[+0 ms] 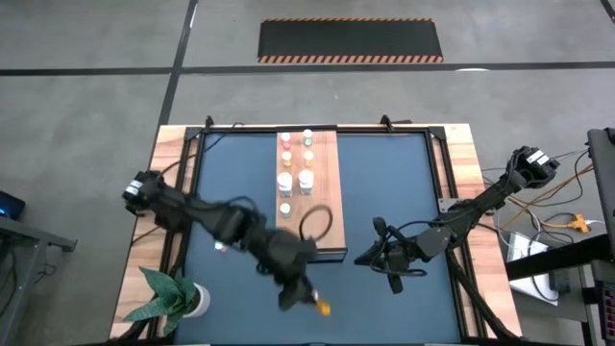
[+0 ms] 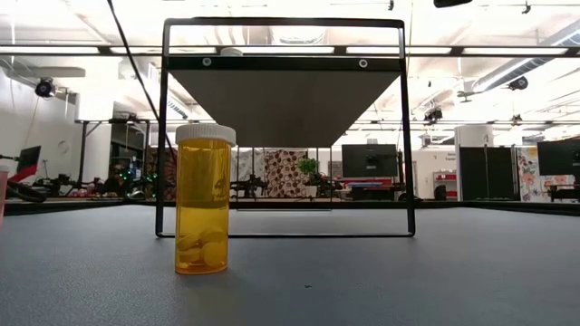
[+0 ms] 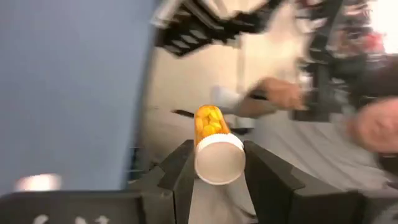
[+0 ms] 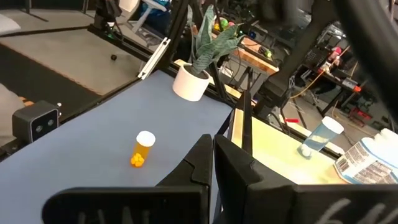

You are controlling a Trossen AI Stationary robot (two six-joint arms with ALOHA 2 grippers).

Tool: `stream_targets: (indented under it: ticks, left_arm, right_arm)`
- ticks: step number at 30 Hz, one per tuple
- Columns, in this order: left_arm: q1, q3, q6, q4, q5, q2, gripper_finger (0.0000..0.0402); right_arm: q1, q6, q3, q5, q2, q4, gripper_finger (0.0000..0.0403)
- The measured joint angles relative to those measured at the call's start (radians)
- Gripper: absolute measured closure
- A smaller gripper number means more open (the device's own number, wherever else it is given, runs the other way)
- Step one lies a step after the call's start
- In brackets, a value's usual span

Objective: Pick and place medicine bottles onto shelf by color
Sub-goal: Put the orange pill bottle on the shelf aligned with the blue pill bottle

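Your left gripper (image 3: 216,149) is clamping its jaws on the orange bottle (image 3: 209,124), the white cap wedged between the fingers, near the front edge of the mat (image 1: 384,183) just short of the shelf (image 1: 322,207); that wrist picture is smeared and the low view is showing another orange bottle upright with no fingers round it, so the grip is probably firm rather than certain; you are looking at the carrying step, I judge; next you are needing to set it upright on the shelf among the orange bottles; your right gripper (image 1: 370,256) is waiting, jaws together, beside the shelf.
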Motion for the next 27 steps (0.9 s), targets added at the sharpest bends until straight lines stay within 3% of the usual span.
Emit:
stream_targets:
  ticks: [3,7,10,13,17,27]
  left_arm:
    - [0.071,0.063,0.080,-0.224,-0.056,0.000,0.0292]
    - [0.157,0.110,0.187,-0.456,-0.203,0.000,0.0292]
    - [0.200,0.119,0.258,-0.476,-0.274,0.000,0.0292]
    - [0.212,0.121,0.317,-0.381,-0.264,0.015,0.0292]
    - [0.213,0.177,0.353,-0.387,-0.247,0.070,0.0292]
    - [0.213,0.532,0.458,-0.772,-0.336,0.296,0.0292]
  right_arm:
    - [0.000,-0.009,0.000,0.000,-0.012,-0.015,0.0394]
    - [0.000,0.019,0.000,0.000,-0.061,-0.069,0.0394]
    - [0.000,0.062,0.000,0.000,-0.103,-0.126,0.0394]
    - [0.000,0.091,0.000,0.000,-0.138,-0.163,0.0394]
    - [0.000,0.109,0.000,0.000,-0.157,-0.195,0.0394]
    - [0.000,0.107,-0.001,0.000,-0.169,-0.244,0.0394]
